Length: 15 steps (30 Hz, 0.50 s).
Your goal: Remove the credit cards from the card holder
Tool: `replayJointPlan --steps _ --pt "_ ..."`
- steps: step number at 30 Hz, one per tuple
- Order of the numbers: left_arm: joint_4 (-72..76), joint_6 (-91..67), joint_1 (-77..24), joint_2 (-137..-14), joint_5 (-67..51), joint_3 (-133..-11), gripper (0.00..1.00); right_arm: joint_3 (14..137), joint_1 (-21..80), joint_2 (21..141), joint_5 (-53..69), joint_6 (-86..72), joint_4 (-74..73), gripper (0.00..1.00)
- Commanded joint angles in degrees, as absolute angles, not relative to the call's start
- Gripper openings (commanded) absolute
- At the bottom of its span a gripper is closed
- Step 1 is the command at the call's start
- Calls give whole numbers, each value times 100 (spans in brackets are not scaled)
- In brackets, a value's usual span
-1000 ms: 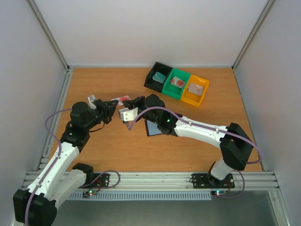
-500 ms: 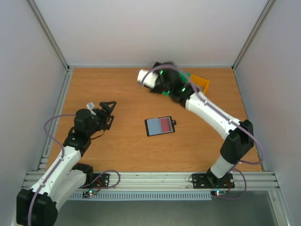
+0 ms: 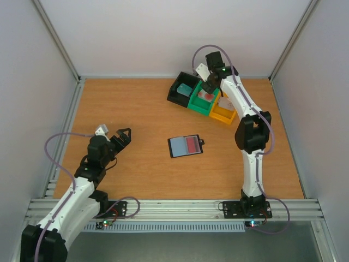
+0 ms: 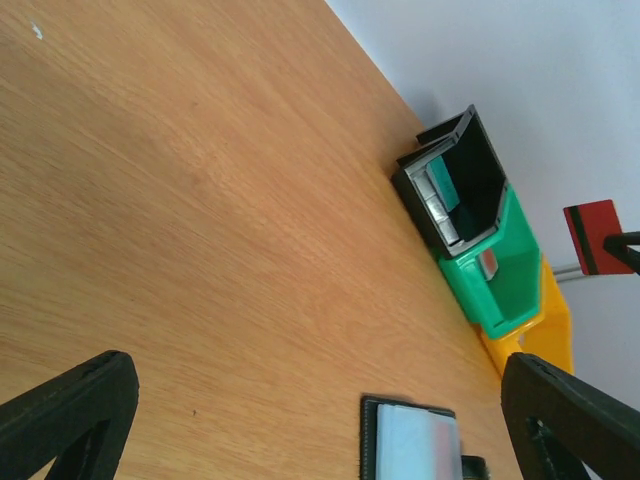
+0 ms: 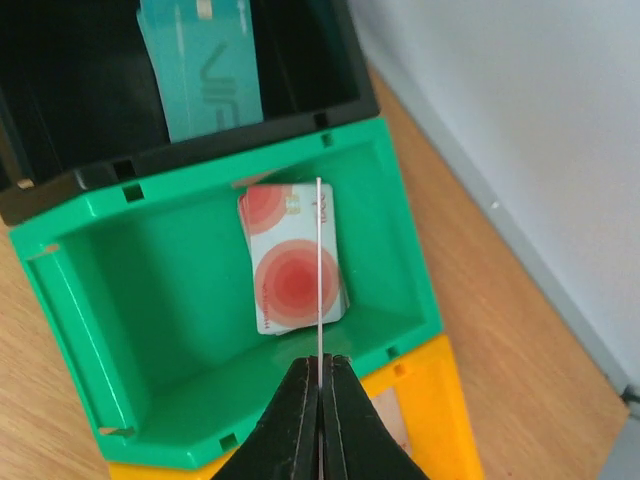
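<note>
The card holder (image 3: 185,146) lies open and flat mid-table, its pockets pale blue-grey, a red card (image 3: 192,143) showing in the right one. Only its corner (image 4: 410,442) enters the left wrist view. My right gripper (image 5: 318,362) is shut on a red credit card (image 5: 318,260) seen edge-on, hanging over the green tray (image 5: 80,300). The left wrist view shows that card's red face with a dark stripe (image 4: 593,236). From above, the right gripper (image 3: 209,83) hovers over the trays. My left gripper (image 3: 122,136) stands open and empty at the left, well clear of the card holder.
Three trays stand in a row at the back: black (image 3: 179,90) holding a teal card (image 5: 205,65), green holding red-and-white cards (image 5: 292,260), orange (image 3: 223,113). The back wall runs right behind them. White side walls close in the table.
My left gripper has opened and drawn back toward its base. The right arm has swung from the table's middle to above the green tray, carrying the red card.
</note>
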<state>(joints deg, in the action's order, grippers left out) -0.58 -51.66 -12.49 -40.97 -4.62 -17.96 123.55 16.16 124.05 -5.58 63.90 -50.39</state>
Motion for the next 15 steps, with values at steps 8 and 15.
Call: replayJointPlan --steps 8,15 --pt "362 -5061 -1180 -4505 -553 -1645 99 14122 1626 14076 -1229 6830 -5845 1" --pt "558 -4925 -1178 -4665 -710 -1652 99 14538 1597 14615 -1605 7113 -5791 1"
